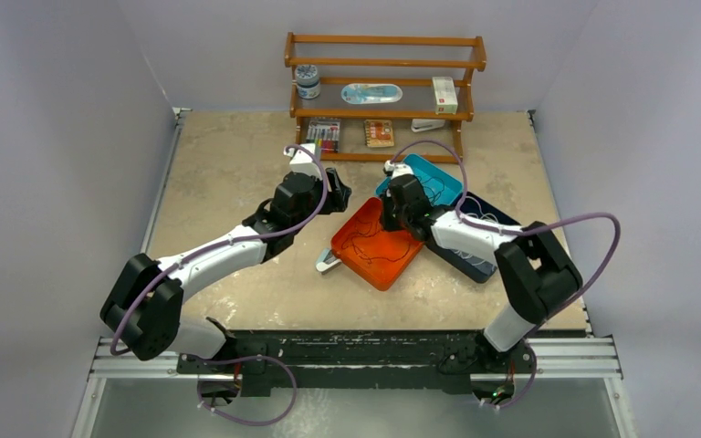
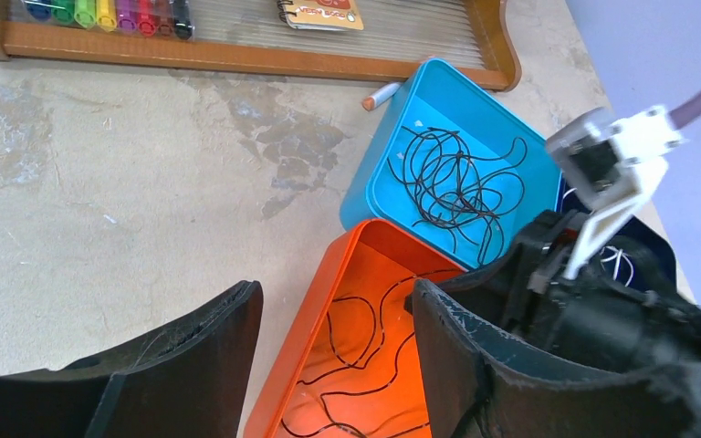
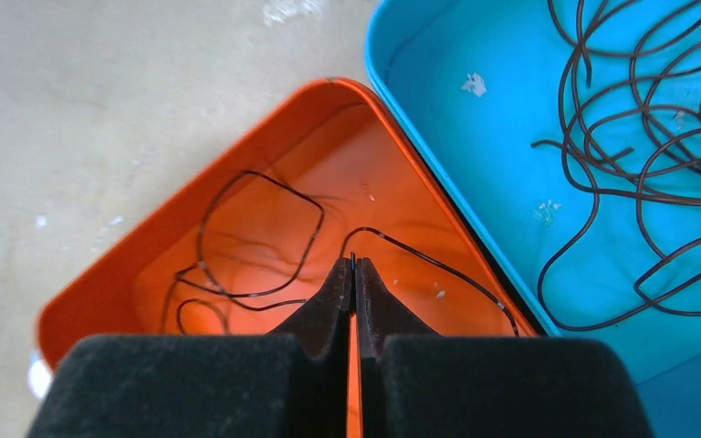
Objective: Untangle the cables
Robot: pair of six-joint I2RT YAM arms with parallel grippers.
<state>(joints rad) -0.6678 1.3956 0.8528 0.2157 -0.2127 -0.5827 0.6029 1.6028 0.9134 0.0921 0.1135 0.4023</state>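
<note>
Lying loose in the orange tray [image 3: 265,228] and knotted in the blue tray [image 3: 475,164], the thin black cables [image 2: 456,187] look light and floppy (snag-prone); pinch one free strand. Fingers of the right gripper [image 3: 353,265] are pressed together; those of the left gripper [image 2: 336,294] stand apart.

Wooden rack [image 1: 383,41], orange tray [image 1: 356,265], blue tray [image 2: 379,146]

R pincer [image 3: 353,262] over orange tray [image 1: 376,265]; table [image 1: 228,164] L of it open; rack [image 1: 379,114] blocks rear.
</note>
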